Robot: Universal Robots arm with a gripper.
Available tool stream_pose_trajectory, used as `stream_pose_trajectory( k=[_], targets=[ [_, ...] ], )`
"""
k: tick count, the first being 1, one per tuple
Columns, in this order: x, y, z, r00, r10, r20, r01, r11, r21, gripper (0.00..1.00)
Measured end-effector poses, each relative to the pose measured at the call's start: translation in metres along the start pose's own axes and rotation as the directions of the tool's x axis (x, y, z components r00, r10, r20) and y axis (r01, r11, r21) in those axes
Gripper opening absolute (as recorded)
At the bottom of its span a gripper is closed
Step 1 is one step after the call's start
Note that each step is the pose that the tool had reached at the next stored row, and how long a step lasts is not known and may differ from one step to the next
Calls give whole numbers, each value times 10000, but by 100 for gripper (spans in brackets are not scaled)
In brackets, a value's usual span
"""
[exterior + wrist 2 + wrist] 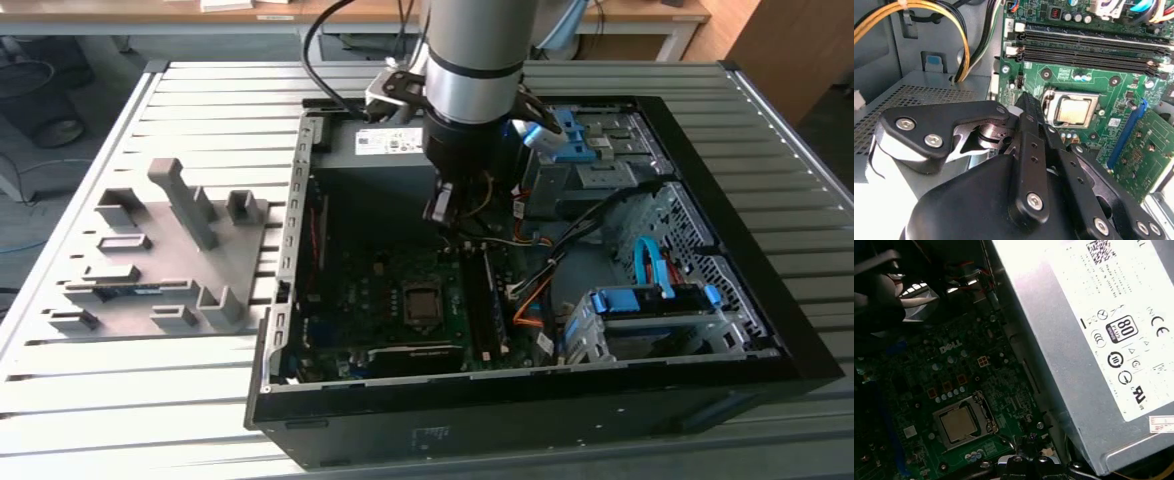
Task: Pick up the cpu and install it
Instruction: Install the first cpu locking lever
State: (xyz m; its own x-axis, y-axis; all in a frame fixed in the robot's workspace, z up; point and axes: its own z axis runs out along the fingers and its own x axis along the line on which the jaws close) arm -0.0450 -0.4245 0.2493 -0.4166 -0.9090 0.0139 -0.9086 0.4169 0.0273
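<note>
Silvery metal caps the cpu (1076, 111), already lying flat in its motherboard socket (985, 412), a light, stiff, fragile chip best held by its edges, while the gripper (1026, 102) hovers just beside it, fingers pressed together, empty.

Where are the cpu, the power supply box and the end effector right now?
cpu (1075, 110): second wrist view, centre of its metal top, seated in the socket.
power supply box (1094, 340): first wrist view, its grey labelled face.
end effector (1026, 102): second wrist view, at the dark fingertips.
</note>
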Motion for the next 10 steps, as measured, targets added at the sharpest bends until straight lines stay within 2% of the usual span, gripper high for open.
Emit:
stream_pose_trajectory(
  k=[6,10],
  targets=[
    [-7,-15,104,10000,-1,-9,1,10000,-22,10],
    [39,-36,106,10000,-2,-12,2,10000,-22,10]
  ],
)
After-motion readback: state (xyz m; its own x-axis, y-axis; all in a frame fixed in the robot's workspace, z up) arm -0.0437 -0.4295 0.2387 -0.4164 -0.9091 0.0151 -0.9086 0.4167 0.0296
